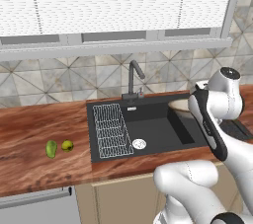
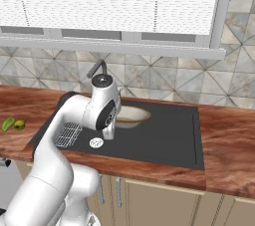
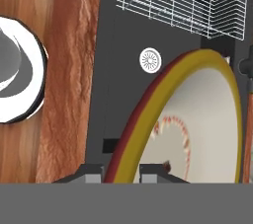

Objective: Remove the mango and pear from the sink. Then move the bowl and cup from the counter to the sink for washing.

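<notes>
Progress first: both fruits lie on the counter (image 1: 29,134) left of the sink (image 1: 148,129), the elongated green one (image 1: 51,149) just beside the rounder yellow-green one (image 1: 67,145), well apart from the basin. You can treat the removal of the mango and pear as done; which fruit is which I cannot settle at this size.

You are now in the second half of the task. The bowl (image 3: 197,119) is in your grip: in the hand view its rim runs between the two dark fingertips, so the gripper (image 3: 129,171) is clamped on the bowl's rim. In the right base view the bowl (image 2: 130,115) sits over the dark sink just beyond the hand, above the basin floor with the drain (image 3: 150,60) and the white wire rack (image 3: 183,1) to the bowl's left. Whether the bowl already rests on the sink floor or hangs above it, I cannot tell.

Outstanding, in my judgement: release the bowl in the basin, then fetch the cup. No green cup can be picked out in these views, so its position is unconfirmed.

Markings: no brand, label or legible writing appears on the bowl, the faucet (image 1: 133,77), the sink or the counter. The bowl's inside carries only a speckled reddish pattern.
</notes>
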Robot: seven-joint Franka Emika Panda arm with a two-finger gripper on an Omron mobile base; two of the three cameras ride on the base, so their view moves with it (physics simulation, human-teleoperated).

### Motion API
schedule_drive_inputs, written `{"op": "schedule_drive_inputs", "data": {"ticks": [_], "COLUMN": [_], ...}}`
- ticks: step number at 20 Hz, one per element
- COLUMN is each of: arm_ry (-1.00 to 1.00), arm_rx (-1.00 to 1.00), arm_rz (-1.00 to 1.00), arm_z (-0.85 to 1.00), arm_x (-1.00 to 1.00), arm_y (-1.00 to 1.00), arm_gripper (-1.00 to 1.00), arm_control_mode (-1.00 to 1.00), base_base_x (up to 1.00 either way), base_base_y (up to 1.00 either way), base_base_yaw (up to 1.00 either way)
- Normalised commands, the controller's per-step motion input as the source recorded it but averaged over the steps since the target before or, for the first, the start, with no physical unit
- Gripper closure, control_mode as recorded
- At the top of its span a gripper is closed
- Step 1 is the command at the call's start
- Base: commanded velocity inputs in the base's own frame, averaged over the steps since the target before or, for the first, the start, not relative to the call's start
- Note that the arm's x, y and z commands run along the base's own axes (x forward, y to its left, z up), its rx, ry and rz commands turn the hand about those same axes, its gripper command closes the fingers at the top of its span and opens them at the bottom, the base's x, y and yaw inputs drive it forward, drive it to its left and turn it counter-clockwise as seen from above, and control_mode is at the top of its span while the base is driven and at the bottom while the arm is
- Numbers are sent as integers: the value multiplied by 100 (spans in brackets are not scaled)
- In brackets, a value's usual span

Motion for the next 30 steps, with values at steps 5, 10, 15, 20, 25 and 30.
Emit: {"op": "schedule_drive_inputs", "data": {"ticks": [5,10,15,20,25,30], "arm_ry": [1,10,16,1,0,0], "arm_rx": [2,1,1,6,8,3], "arm_rz": [7,7,4,3,3,2], "arm_z": [0,-2,-11,-14,-20,-29], "arm_x": [0,0,8,9,12,17], "arm_y": [43,34,29,31,25,18], "arm_gripper": [100,100,100,100,100,100], "arm_control_mode": [-100,-100,-100,-100,-100,-100], "base_base_x": [0,0,0,0,0,0], "base_base_y": [0,0,0,0,0,0], "base_base_yaw": [0,0,0,0,0,0]}}
